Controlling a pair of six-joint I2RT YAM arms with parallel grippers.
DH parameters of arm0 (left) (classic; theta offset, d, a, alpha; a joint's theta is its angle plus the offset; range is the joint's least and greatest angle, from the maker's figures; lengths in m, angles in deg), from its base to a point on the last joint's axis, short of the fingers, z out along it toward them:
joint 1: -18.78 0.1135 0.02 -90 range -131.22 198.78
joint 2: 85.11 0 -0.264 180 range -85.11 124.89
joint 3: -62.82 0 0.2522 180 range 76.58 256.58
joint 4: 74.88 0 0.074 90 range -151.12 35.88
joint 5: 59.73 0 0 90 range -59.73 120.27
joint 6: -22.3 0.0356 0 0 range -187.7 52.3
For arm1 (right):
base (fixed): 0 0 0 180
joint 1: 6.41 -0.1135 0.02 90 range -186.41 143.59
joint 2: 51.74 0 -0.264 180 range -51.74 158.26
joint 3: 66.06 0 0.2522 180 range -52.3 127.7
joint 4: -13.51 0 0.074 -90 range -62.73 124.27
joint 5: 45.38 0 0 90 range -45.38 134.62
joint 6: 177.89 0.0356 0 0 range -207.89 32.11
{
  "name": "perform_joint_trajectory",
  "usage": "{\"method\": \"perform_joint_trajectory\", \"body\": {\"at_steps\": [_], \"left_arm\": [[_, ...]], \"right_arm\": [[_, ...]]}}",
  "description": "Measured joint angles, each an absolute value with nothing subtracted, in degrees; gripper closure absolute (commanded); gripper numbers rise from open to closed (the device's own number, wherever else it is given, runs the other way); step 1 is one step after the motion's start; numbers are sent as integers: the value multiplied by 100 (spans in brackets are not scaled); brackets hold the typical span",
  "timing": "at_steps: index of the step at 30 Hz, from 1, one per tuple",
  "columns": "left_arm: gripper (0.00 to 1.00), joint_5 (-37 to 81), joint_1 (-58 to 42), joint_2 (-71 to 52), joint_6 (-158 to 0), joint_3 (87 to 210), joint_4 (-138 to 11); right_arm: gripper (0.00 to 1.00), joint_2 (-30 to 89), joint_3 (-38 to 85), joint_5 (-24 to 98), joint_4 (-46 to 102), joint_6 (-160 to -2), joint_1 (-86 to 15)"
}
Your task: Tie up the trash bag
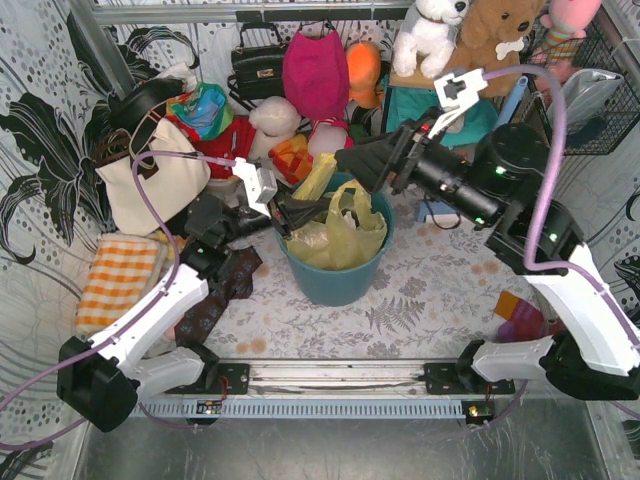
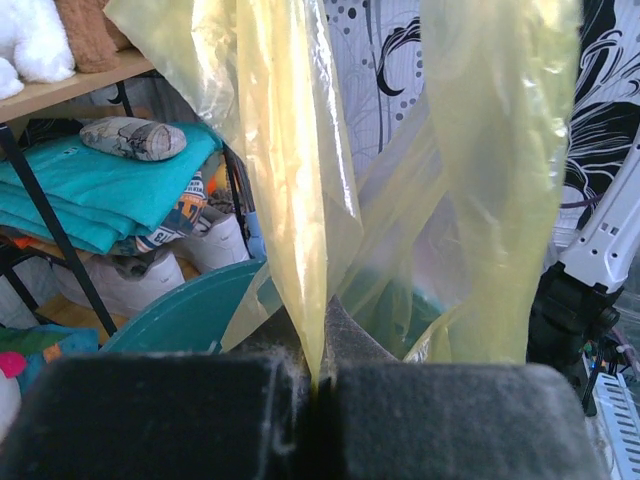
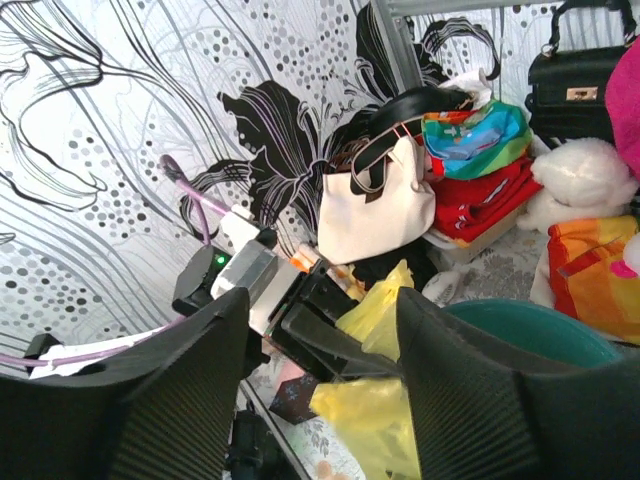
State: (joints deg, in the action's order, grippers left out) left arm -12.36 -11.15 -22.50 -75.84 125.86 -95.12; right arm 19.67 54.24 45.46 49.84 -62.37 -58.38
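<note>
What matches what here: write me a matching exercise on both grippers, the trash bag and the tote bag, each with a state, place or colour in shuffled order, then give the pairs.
Column A
1. left gripper
2. right gripper
3. trash bag
4. tote bag

Column B
a. sits in the teal bin
b. open, fingers wide apart
c. cream, with dark straps
d. shut on a strip of yellow plastic

Pairs: 1-d, 2-b, 3-a, 4-c
</note>
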Motion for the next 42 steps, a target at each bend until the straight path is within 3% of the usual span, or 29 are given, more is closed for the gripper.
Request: {"method": "perform_joint_trajectory", "body": {"at_steps": [4, 13, 19, 24, 33, 42], "left_arm": [[100, -1142, -1115, -2252, -7623, 12702, -9335], [100, -1096, -1115, -2290, -7540, 13134, -8557], [100, -1094, -1115, -2327, -7348, 13274, -8017], [100, -1101, -1115, -2360, -7291, 13285, -7800], [100, -1459, -1111, -2360, -6950, 13639, -7175], [100, -2163, -1111, -2231, -6144, 14197, -5936]], "right_arm": [[29, 1836, 5896, 4575, 5579, -6373, -5838], [27, 1806, 6012, 4548, 6547, -6484, -5838], [45, 1900, 5590, 4564, 6741, -6477, -5838], [99, 1900, 5575, 4575, 6807, -6447, -5838], [100, 2033, 5664, 3936, 6584, -6593, -5838], [100, 3314, 6576, 2245, 6084, -6917, -5838]]}}
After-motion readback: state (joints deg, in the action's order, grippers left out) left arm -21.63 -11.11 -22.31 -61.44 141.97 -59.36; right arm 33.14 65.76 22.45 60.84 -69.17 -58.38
